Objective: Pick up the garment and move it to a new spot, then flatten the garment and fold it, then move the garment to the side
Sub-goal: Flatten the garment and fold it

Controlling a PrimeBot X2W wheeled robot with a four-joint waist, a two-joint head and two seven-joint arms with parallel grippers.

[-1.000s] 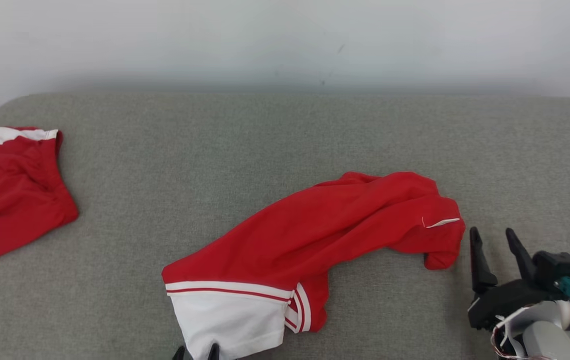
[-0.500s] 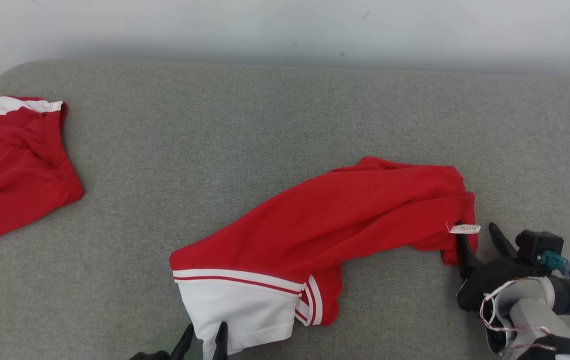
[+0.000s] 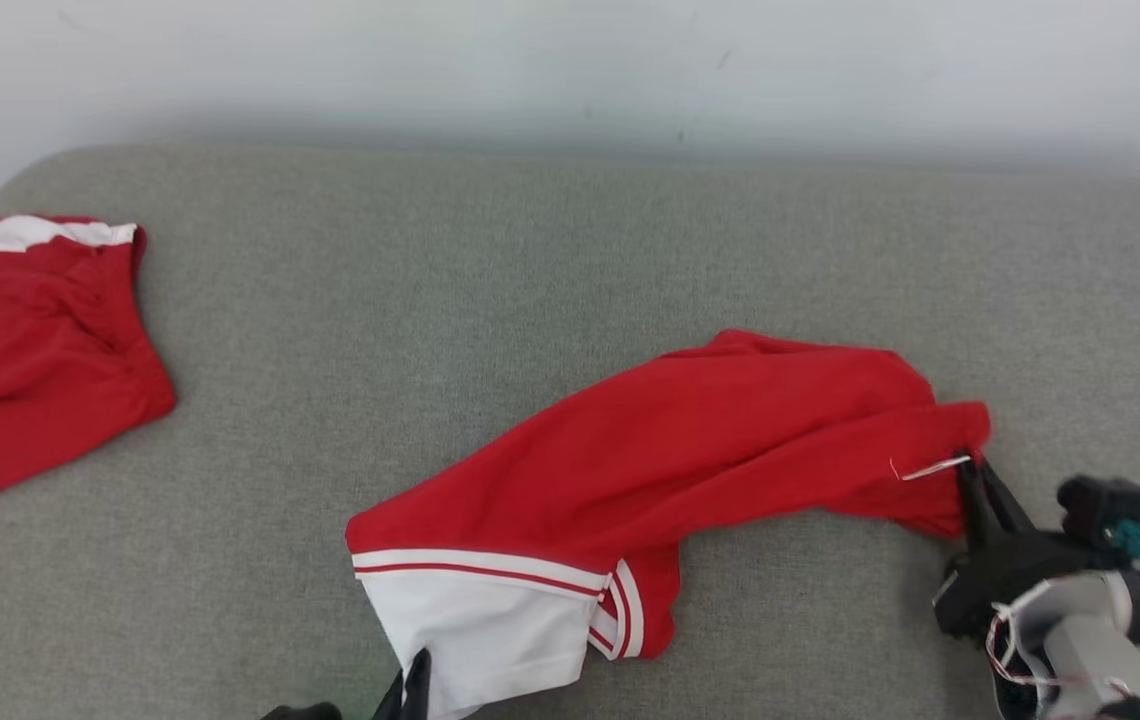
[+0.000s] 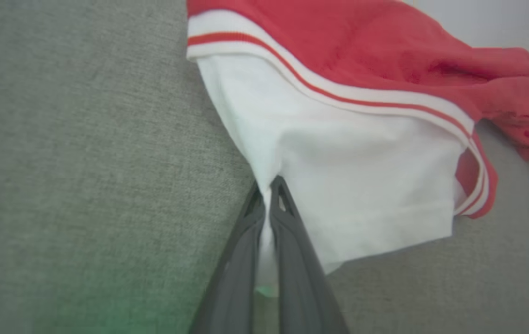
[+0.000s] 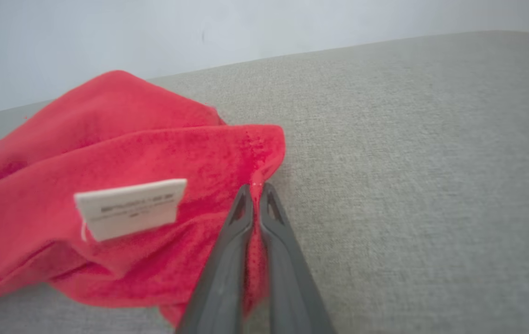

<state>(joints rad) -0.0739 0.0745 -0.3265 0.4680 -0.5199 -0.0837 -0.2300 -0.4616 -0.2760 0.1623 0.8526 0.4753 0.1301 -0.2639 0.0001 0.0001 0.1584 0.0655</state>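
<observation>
A red garment (image 3: 690,450) with a white, red-striped end lies stretched across the grey cushion, running from lower left to right. My left gripper (image 3: 413,690) at the bottom edge is shut on the white hem (image 4: 338,176), the cloth pinched between its fingers (image 4: 246,250). My right gripper (image 3: 970,480) at the right is shut on the red end of the garment (image 5: 130,185), beside a white label (image 5: 130,208). The label (image 3: 935,467) sticks out just left of the right fingertips.
A second red garment (image 3: 20,350) with a white band lies at the cushion's far left edge. The grey cushion (image 3: 530,270) stretches wide behind the garment, ending at a pale wall (image 3: 570,70). Bare fabric lies to the right of the right gripper (image 5: 431,162).
The right gripper moved in onto the garment's red end and shut on it. The left gripper closed on the white hem. The camera shifted slightly.
</observation>
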